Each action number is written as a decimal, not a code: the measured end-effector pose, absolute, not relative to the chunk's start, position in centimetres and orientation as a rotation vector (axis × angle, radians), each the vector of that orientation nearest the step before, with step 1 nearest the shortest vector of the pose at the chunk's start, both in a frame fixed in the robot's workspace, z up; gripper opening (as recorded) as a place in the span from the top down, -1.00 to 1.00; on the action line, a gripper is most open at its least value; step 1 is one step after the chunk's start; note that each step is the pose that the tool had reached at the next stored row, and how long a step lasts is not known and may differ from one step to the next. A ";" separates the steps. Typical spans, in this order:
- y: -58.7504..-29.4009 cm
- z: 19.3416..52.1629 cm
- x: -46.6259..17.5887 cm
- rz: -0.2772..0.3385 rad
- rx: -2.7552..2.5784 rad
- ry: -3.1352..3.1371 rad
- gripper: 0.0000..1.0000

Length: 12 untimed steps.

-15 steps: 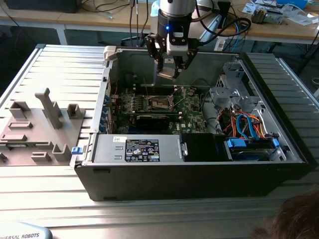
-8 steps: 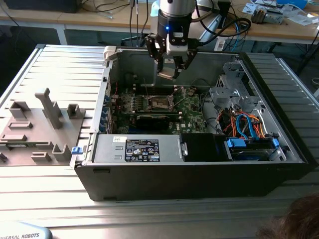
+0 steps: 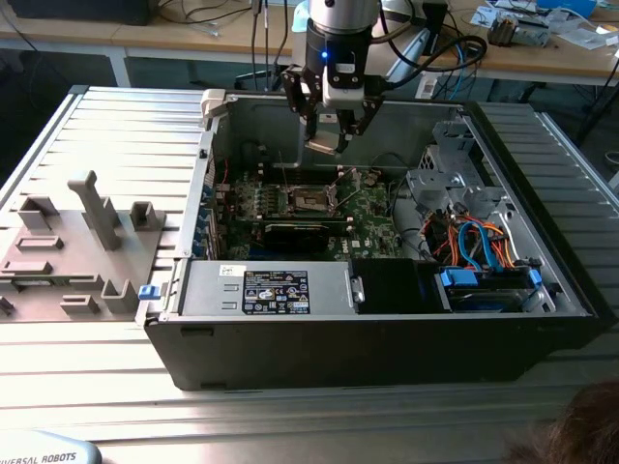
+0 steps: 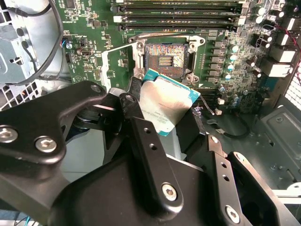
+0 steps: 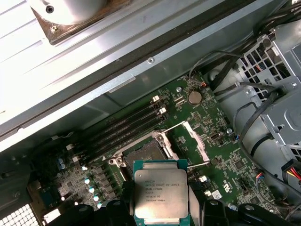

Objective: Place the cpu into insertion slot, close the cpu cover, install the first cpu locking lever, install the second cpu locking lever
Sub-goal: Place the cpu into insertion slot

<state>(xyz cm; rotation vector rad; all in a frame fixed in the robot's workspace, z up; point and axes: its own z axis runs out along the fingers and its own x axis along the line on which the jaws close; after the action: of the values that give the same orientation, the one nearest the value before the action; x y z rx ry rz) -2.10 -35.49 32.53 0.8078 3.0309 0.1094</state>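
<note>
The small flat silvery-topped square cpu [image 5: 161,192] is gripped by the black pincer [image 3: 331,135], upper centre of the exterior view, above the uncovered square black insertion slot [image 4: 165,60] in the green circuit board [image 3: 372,208].

- In the exterior view the arm [image 3: 340,17] stands vertical, its silver wrist pointing straight down.
- The gripper [image 3: 325,143] hangs directly under the wrist, with a blue light lit on its black body.
- Its black fingers [image 5: 212,213] are clamped on opposite edges of the cpu [image 5: 161,190], holding it in the air with its metal top facing the first wrist view.
</note>
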 end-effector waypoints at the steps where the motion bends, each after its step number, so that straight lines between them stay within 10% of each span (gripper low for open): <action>1: -35.5 32.5 -2.1 0.109 0.809 3.030 -0.08; 12: -35.5 32.5 -2.1 0.109 0.818 3.028 -0.08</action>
<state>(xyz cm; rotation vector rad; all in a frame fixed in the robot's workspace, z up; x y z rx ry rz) -2.10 -35.49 32.47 0.8179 3.0280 0.1093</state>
